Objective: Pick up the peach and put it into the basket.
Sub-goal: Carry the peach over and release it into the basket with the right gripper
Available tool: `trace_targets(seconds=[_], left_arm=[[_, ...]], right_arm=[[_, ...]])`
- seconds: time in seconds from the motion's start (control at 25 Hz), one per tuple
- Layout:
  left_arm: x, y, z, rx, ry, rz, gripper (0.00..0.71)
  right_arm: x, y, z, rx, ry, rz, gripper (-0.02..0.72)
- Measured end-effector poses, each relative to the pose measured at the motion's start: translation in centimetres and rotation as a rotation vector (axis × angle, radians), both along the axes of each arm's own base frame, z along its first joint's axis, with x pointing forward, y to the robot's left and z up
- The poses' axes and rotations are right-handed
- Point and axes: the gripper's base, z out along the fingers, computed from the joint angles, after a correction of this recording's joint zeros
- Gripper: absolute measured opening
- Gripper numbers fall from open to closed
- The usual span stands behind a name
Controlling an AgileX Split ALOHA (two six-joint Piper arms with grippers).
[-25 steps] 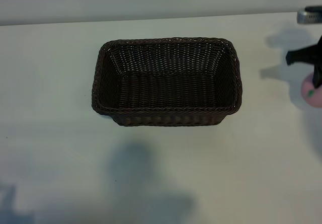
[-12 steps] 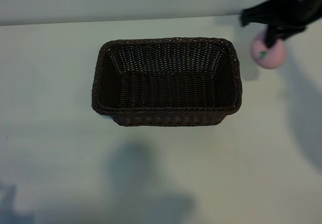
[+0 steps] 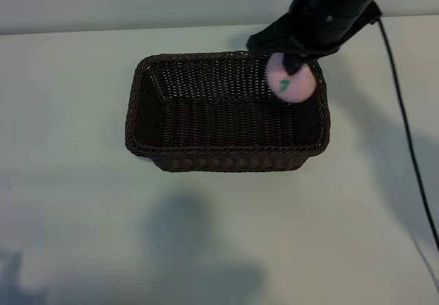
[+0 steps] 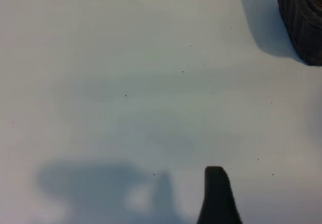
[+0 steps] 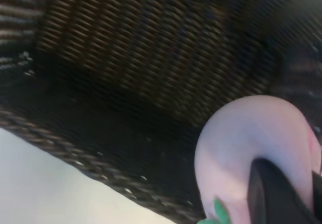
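The right gripper point(image 3: 293, 64) hangs over the far right corner of the basket point(image 3: 226, 160), its black fingers pinched narrowly onto the peach point(image 3: 291, 81). The peach is off the table, held in the air just above the basket's far right rim, partly over the inside and partly over the braided edge. Its small green leaf mark faces the exterior camera. In the right wrist view the peach point(image 5: 251, 153) fills the lower corner, with one dark finger point(image 5: 274, 196) pressed against its pale pink skin and the woven basket wall point(image 5: 151, 63) and braided rim below it. The peach touches only the fingers; it is clear of the wicker.

The dark-brown wicker basket sits near the middle of the white table point(image 3: 68, 216), long side facing the camera, nothing lying inside it. A black cable point(image 3: 405, 127) trails down the right side of the table.

The left gripper is out of the exterior view; its wrist camera shows one dark fingertip point(image 4: 217, 196) over bare table, jaws standing well apart, gripping nothing, with a corner of the basket point(image 4: 304, 22) farther off.
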Motion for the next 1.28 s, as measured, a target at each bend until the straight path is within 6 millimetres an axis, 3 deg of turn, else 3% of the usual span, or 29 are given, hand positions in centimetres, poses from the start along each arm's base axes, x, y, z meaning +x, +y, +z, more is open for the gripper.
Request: trace_targets(seconds=[0.28, 0.72, 1.0, 1.28], left_arm=[[0.0, 0.0, 0.0, 0.0, 0.0, 0.0, 0.494], [0.0, 0.0, 0.0, 0.0, 0.0, 0.0, 0.494], [0.0, 0.0, 0.0, 0.0, 0.0, 0.0, 0.494], [0.0, 0.0, 0.0, 0.0, 0.0, 0.0, 0.494]], right_arm=[[0.6, 0.8, -0.8, 0.022, -0.02, 0.003, 0.039], [2.3, 4.5, -8.3, -0.017, 0.085, 0.101, 0.061], [2.6, 4.8, -9.9, -0.027, 0.109, 0.103, 0.237], [3.3, 5.2, -7.4, -0.009, 0.078, 0.109, 0.469]])
